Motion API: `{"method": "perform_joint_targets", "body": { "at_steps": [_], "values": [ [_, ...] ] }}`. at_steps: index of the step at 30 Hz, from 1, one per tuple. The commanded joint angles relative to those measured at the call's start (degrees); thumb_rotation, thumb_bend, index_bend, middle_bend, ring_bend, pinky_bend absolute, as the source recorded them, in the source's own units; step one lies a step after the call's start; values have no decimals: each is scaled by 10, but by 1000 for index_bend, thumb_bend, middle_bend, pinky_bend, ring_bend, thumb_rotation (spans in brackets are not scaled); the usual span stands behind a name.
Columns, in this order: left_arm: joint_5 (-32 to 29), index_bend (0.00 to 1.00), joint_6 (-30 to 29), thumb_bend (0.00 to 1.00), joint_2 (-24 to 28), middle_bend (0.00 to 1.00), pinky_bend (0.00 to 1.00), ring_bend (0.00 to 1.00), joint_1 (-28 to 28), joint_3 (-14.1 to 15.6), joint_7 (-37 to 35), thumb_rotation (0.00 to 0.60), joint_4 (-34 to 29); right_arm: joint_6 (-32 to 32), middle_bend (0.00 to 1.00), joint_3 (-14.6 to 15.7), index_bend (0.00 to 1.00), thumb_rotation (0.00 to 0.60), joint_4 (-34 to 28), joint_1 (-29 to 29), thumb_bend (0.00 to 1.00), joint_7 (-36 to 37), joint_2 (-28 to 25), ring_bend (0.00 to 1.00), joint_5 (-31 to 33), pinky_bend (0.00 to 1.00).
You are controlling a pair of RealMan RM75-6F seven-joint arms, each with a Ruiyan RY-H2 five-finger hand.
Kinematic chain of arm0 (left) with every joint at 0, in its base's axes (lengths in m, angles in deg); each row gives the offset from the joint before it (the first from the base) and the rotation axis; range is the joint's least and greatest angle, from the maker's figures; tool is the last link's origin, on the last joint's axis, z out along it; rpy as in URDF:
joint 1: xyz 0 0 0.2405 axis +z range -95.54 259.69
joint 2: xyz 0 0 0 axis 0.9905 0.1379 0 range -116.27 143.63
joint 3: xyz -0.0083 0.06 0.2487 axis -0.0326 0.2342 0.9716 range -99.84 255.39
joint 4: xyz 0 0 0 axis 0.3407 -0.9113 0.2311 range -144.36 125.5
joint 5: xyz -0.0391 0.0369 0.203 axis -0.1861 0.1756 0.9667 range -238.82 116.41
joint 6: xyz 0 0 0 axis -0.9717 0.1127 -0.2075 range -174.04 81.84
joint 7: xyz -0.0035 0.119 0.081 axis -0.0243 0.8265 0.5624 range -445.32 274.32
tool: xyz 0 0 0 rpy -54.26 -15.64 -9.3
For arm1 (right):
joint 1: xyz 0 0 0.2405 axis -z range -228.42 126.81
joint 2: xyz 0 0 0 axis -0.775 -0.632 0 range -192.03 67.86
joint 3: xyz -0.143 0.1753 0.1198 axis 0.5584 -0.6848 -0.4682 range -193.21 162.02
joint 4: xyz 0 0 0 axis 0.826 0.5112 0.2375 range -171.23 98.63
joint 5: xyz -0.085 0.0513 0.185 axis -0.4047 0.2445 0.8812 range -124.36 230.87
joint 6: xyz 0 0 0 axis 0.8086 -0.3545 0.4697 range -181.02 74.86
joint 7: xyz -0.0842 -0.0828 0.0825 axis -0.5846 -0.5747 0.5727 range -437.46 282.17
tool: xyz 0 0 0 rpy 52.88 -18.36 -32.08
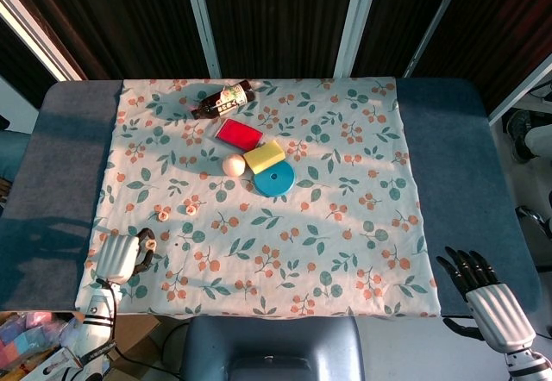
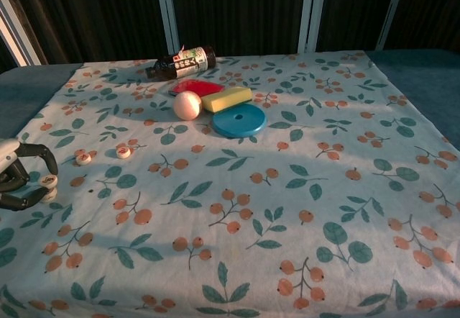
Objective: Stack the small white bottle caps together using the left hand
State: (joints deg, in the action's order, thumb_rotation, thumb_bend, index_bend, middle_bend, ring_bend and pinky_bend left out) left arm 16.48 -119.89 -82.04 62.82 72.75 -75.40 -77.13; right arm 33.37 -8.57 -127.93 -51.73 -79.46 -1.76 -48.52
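- At the near-left corner of the flowered tablecloth [image 1: 345, 226], the robot's left hand [image 1: 119, 256] lies low over the cloth with its dark fingers [image 2: 44, 161] curled, and it pinches a small white bottle cap [image 2: 48, 181] between the fingertips.
- Just under this cap, in the chest view, a second white cap [image 2: 49, 193] seems to lie on the cloth; whether the two touch cannot be told.
- Two more small white caps rest on the cloth further from the robot and a little to the right: one cap [image 2: 84, 158] is nearer to the hand, the other cap [image 2: 123, 152] lies beside it; both are apart from the hand.
- Well apart, in the far middle of the cloth, is a group of other things: a round blue disc with a hole [image 1: 274, 178], a yellow rectangular sponge block [image 1: 264, 155] touching it, a cream-coloured ball [image 1: 233, 165] just beside the block, and a flat red piece [image 1: 238, 134] behind them.
- A dark glass bottle with a label [image 1: 222, 100] lies on its side near the far edge.
- The right hand [image 1: 483, 288] is off the cloth at the near-right corner of the grey table [image 1: 466, 183], its dark fingers stretched out and spread, holding nothing.
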Motion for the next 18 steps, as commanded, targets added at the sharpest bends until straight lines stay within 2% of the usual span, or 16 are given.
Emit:
{"method": "perform_joint_targets", "body": {
  "at_steps": [1,10,18],
  "values": [
    [1,539,0,401,-1,1000,1000,1000,1,1,-3,600,3,1,0,0,0,600,0,0,178,0,0,0,1,0],
    [1,528,4,402,-4,1000,1000,1000,4,1,-9,600,12,0,0,0,0,600,0,0,178,-1,0,0,1,0],
    [2,474,7,403,-4,1000,1000,1000,4,0,-12,600,16,-2,0,0,0,600,-1,0,178,-3,1,0,2,0]
  ]
}}
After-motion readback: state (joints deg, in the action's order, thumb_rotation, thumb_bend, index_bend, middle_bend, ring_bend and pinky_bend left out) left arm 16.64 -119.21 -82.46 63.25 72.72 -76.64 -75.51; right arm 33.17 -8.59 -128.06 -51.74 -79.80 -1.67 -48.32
